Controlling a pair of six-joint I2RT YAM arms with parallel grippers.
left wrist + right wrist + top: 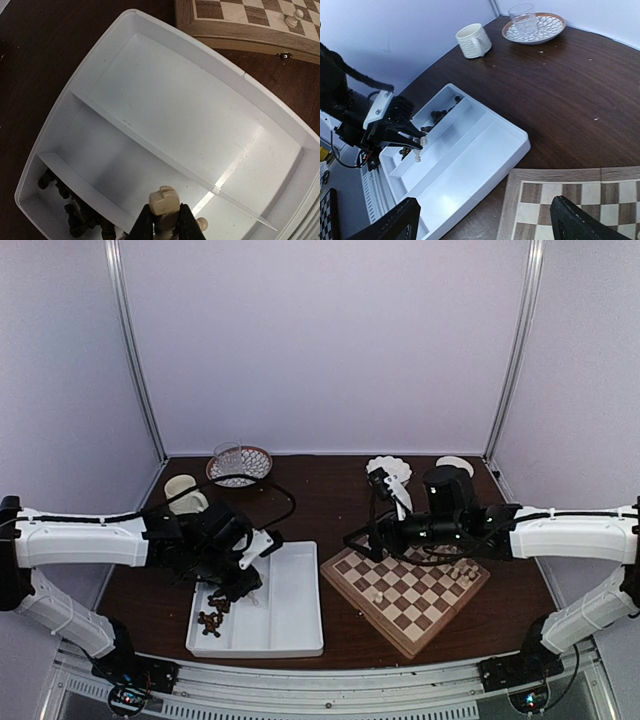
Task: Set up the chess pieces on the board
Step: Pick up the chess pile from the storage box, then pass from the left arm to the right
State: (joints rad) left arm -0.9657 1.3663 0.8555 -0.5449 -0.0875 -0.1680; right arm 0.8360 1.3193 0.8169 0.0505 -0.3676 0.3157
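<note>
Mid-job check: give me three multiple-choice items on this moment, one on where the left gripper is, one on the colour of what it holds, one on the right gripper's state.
1. The left gripper is over:
A) the white tray
B) the board
C) the patterned plate

2. The chess piece it grips is:
A) dark brown
B) cream
C) red

3. The right gripper is:
A) shut on a chess piece
B) open and empty
C) shut and empty

Answers:
1 A, the tray's compartments fill the left wrist view right below it.
2 B, the piece shows pale between the dark jaws.
3 B, its jaws stand wide apart with nothing between them.
</note>
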